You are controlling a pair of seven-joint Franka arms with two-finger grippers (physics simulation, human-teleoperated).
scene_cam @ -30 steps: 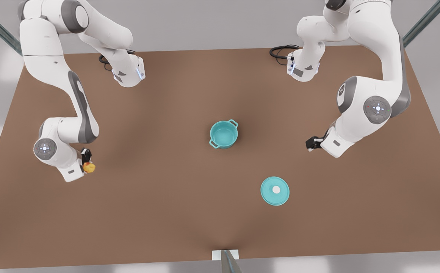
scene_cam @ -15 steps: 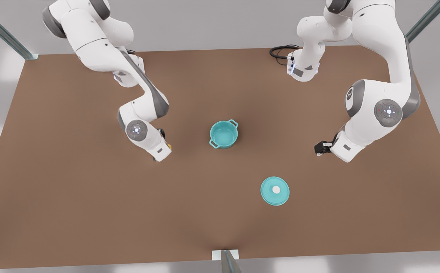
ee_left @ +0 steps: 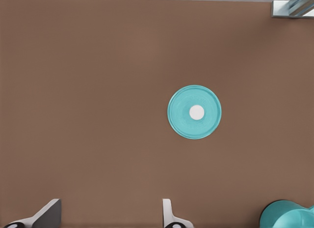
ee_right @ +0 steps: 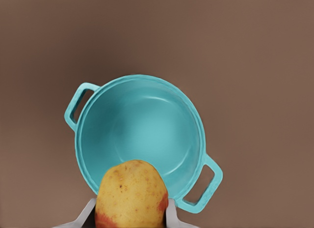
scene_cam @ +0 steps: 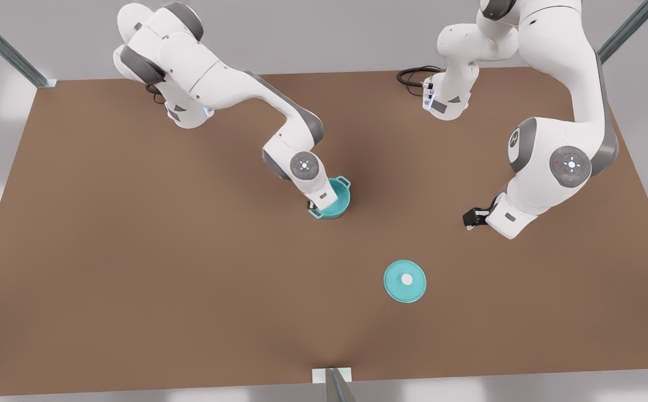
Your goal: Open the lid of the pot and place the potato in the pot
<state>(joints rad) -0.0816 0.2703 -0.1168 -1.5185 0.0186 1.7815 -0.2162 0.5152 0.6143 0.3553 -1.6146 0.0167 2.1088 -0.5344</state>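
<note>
The teal pot (scene_cam: pixel 341 204) stands uncovered at mid-table, partly under my right arm's wrist. In the right wrist view the pot (ee_right: pixel 142 134) shows its bare teal inside. My right gripper (ee_right: pixel 128 216) is shut on the yellow, red-blotched potato (ee_right: pixel 131 192), which hangs over the pot's near rim. From the front, the right gripper (scene_cam: pixel 313 205) sits at the pot's rim on the front view's left, and the potato is hidden there. The pot lid (scene_cam: pixel 405 281) lies flat on the table, knob up, nearer the front edge. My left gripper (scene_cam: pixel 470 218) waits open on the front view's right, its wrist view showing the pot lid (ee_left: pixel 194 112).
The brown table (scene_cam: pixel 134 268) spreads wide around the pot and lid. Both arm bases (scene_cam: pixel 187 109) (scene_cam: pixel 446 100) stand at the back edge with black cables (scene_cam: pixel 413 75). A metal post (scene_cam: pixel 332 382) rises at the middle of the front edge.
My right arm has swung the potato from the front view's far left across the table to above the pot. The left arm drew back slightly, then held still.
</note>
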